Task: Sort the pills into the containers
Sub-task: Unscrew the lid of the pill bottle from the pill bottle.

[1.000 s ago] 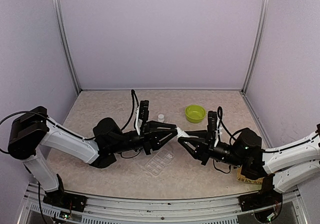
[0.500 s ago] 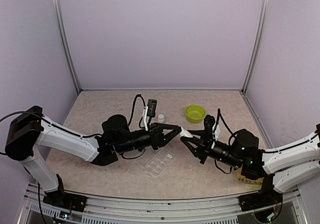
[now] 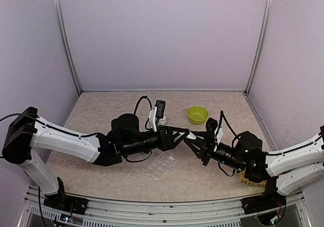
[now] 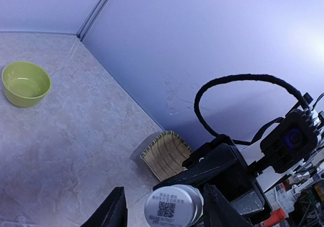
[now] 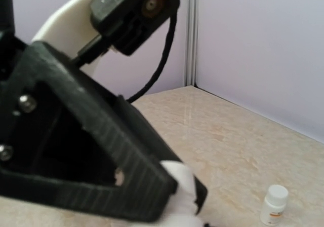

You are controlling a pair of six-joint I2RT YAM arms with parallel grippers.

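Counted on the beige, stone-patterned tabletop (image 3: 101, 110): one flat, clear plastic pill box (image 3: 161, 163), two small white plastic bottles, one lime-green round bowl (image 3: 197, 115), one straw-coloured woven tray (image 4: 167, 153). Also two black-and-white arms, tip to tip above the pill box and a little to its right.

Pill box lying flat toward the near edge, touched by neither arm. Compartments too blurred to count, pills too small to make out in any view.

First bottle (image 4: 173, 206) up in the air, above and just right of the pill box, its round end (printed with a square code) facing the left wrist camera. Right gripper (image 3: 192, 140) clamped on the far part of that bottle, as far as the left wrist view shows. Left gripper (image 4: 164, 188) parted narrowly around the near end: one of its fingers (image 4: 115, 212) standing off with a slim gap, the other right at the bottle's edge, contact not certain.

Second bottle (image 5: 275, 204) upright on the tabletop beyond the pill box, apart from both grippers, partly hidden in the top view by the left wrist camera.

Bowl well beyond the pill box and off to its right. Tray well to the right of the pill box, partly under the right arm.
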